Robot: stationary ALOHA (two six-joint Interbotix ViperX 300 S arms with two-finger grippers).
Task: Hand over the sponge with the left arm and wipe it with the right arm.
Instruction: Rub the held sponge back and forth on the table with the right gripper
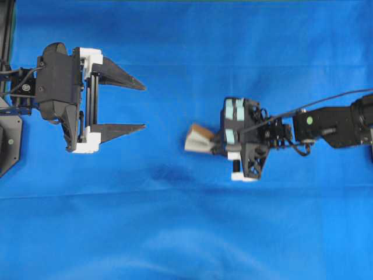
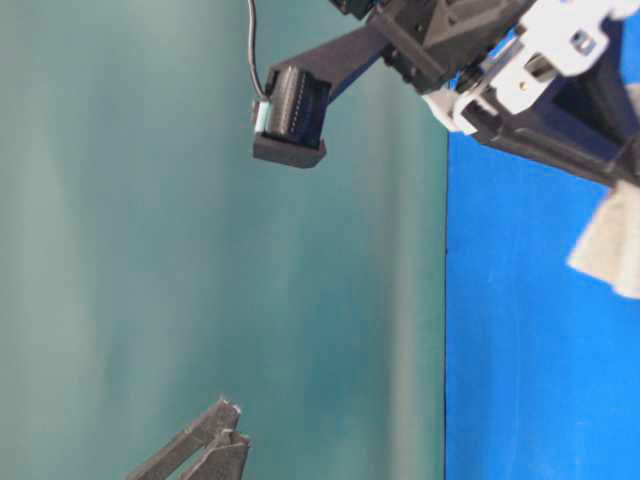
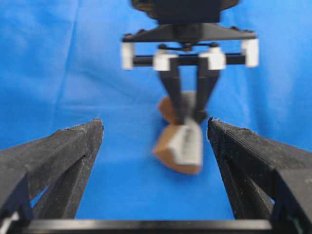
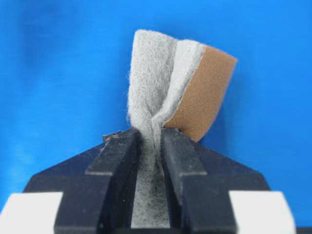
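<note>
Right wrist view puts the sponge (image 4: 168, 97) closest of all: the right hand (image 4: 152, 139) has its two black fingers (image 4: 117, 156) pinched tight on the pad's middle, so the pale grey scouring face folds up between them and the orange-brown foam bulges out to one side. Overhead, that hand (image 1: 217, 146) sits right of centre above the blue bench (image 1: 186, 233), teal patches on its body, with the sponge (image 1: 198, 139) sticking out toward the left arm. Across a clear gap, well apart from it, the left hand (image 1: 140, 106) hangs with its long pointed fingers spread wide, nothing between them. From the left wrist, the squeezed sponge (image 3: 181, 146) shows blurred beyond those parted fingers (image 3: 63, 151).
</note>
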